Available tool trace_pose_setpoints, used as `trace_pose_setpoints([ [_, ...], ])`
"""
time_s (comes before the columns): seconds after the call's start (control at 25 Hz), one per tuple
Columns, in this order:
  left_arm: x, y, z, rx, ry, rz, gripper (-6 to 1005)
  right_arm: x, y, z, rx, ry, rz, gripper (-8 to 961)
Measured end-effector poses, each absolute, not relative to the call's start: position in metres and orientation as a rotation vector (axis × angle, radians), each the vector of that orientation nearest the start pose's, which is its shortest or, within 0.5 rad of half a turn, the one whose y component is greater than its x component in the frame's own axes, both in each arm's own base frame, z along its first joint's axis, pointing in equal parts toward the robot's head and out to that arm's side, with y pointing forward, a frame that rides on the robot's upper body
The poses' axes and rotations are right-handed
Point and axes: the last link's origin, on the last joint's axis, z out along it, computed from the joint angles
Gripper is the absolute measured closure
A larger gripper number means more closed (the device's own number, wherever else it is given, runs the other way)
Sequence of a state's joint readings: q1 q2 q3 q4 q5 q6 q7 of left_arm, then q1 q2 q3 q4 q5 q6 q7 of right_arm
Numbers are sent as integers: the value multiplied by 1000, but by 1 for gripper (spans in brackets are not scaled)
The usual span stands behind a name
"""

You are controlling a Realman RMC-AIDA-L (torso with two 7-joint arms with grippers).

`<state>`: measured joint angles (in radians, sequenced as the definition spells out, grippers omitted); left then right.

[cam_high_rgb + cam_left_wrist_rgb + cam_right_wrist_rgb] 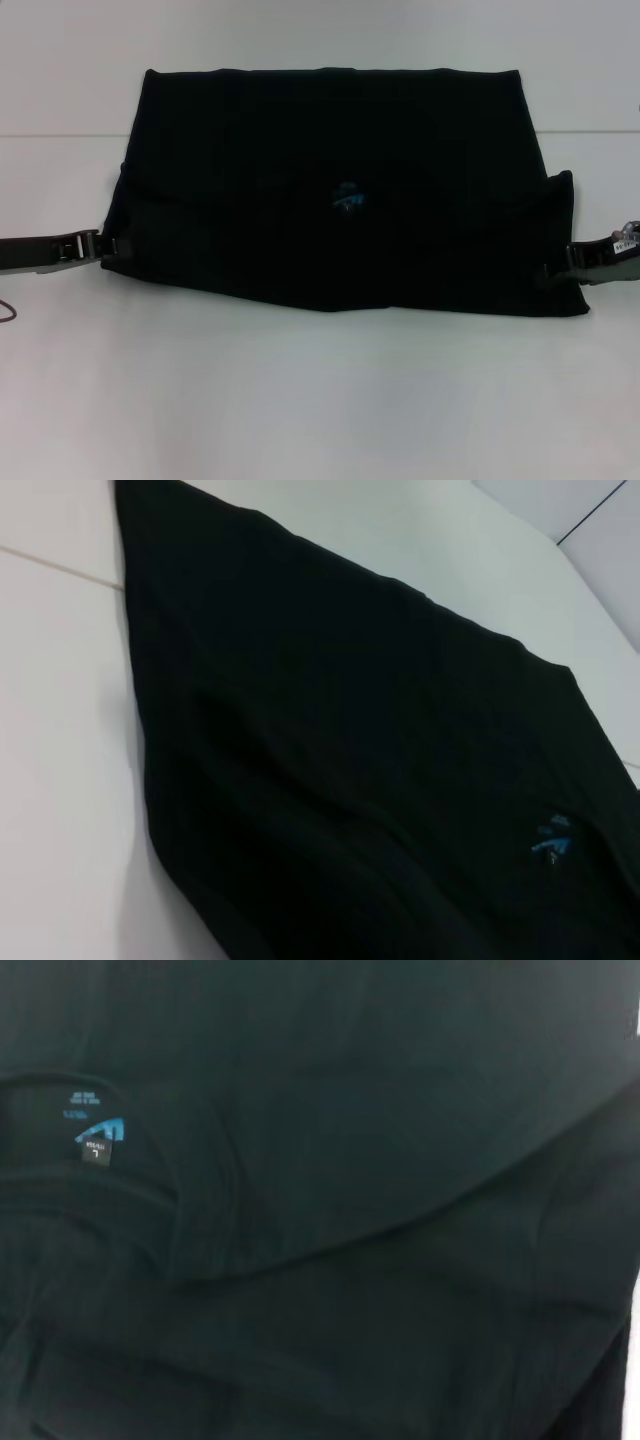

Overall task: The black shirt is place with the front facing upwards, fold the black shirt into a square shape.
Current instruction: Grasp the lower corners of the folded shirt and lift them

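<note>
A bare test or lab-like workspace, as far as can be told: a plain white table point(320, 400) with a straight seam across it fills the head view, and the left wrist view shows pale flat panels with a dark joint line beyond it; no furnishings identify the room further

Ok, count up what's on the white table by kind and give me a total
Black shirt: 1
Blue neck label on it: 1
Robot pincers: 2, the left pincer at the shirt's left edge, the right pincer at its right edge
Total: 4
</note>
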<state>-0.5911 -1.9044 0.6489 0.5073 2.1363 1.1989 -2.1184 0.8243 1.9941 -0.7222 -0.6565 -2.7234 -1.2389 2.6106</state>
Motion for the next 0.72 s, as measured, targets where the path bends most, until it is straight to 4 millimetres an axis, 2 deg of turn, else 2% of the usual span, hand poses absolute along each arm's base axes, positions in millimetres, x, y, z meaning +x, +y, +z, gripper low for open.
trace_pose_setpoints([
  [0.2,-331,378,55,-2098,-1574,-497,966,274,415,26,-2089,1653,-96,585],
  [0.44,-331,377,54,-2110,-1577,-493,966,275,413,26,-2094,1655,-100,815],
  [0.64,-325,371,53,-2176,-1598,-502,971,279,404,33,-2148,1668,-129,888],
  [0.72,-324,367,55,-2207,-1610,-503,974,283,397,37,-2179,1675,-155,888],
])
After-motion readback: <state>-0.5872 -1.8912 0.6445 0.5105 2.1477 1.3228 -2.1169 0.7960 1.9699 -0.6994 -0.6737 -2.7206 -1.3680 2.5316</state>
